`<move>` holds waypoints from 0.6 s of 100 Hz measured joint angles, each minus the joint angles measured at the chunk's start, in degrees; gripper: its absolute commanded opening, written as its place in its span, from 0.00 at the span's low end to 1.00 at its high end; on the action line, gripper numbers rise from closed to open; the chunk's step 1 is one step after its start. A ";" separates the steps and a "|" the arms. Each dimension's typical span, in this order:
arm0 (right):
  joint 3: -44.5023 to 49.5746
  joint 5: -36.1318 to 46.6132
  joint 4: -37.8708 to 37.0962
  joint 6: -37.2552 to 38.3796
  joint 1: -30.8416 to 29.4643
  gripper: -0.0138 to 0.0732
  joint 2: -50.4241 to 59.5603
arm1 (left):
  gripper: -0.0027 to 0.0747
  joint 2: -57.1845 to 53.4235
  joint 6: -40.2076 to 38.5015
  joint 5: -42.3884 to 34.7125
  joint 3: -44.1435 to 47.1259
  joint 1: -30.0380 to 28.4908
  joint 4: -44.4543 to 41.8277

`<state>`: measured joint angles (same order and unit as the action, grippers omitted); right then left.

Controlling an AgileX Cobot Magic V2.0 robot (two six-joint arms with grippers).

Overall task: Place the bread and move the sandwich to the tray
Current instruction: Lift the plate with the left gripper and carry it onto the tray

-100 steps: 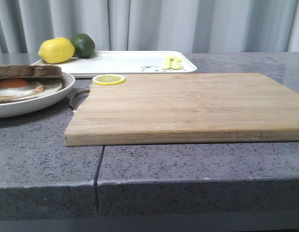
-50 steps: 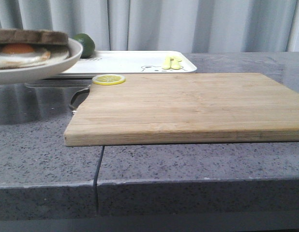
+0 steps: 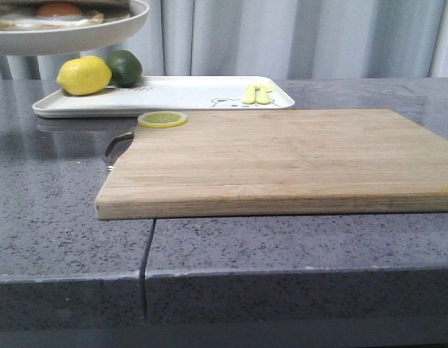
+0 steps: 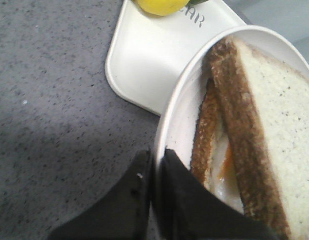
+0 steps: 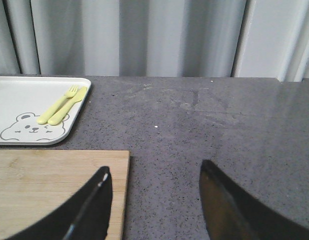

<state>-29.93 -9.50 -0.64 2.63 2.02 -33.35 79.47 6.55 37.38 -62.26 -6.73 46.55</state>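
The round white plate [image 3: 72, 36] hangs in the air at the upper left of the front view, above the left end of the white tray [image 3: 180, 94]. On it lies the sandwich [image 4: 249, 145]: two brown-crusted slices with a fried egg [image 3: 57, 11] between them. The top slice is the thick white bread [image 4: 279, 115]. My left gripper [image 4: 154, 157] is shut on the plate's rim [image 4: 167, 125], seen in the left wrist view, with the tray corner [image 4: 144, 55] below. My right gripper [image 5: 154, 175] is open and empty above the wooden board's far right corner.
A wooden cutting board [image 3: 282, 156] fills the middle of the grey counter, a lemon slice [image 3: 162, 119] on its far left corner. A whole lemon [image 3: 84, 75] and an avocado [image 3: 125, 67] sit on the tray's left end; a yellow fork and spoon [image 3: 257, 93] lie near its bear drawing.
The plate with the sandwich has risen from the counter at the left to high above the tray's left end. The lemon shows again beneath it. The right gripper's earlier position is not shown.
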 measured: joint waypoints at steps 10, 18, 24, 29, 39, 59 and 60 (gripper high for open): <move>0.00 0.00 0.00 0.00 0.00 0.62 0.00 | 0.01 4.23 0.36 2.44 -5.43 0.00 0.00; 0.00 0.00 0.00 0.00 0.00 0.62 0.00 | 0.01 7.40 0.36 3.40 -9.04 0.62 0.00; 0.00 0.00 0.00 0.00 0.00 0.62 0.00 | 0.01 9.91 0.36 3.70 -11.84 1.18 0.00; 0.00 0.00 0.00 0.00 0.00 0.62 0.00 | 0.01 11.84 0.36 3.97 -13.99 1.73 0.00; 0.00 0.00 0.00 0.00 0.00 0.62 0.00 | 0.01 15.82 0.48 5.05 -18.21 3.04 0.00; 0.00 0.00 0.00 0.00 0.00 0.62 0.00 | 0.01 24.75 0.58 8.65 -27.11 4.54 0.42; 0.00 0.00 0.00 0.00 0.00 0.62 0.00 | 0.01 25.06 0.58 8.78 -27.41 4.54 0.54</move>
<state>-29.93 -9.50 -0.64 2.63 2.02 -33.35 104.52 7.14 46.15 -89.67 -2.19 47.09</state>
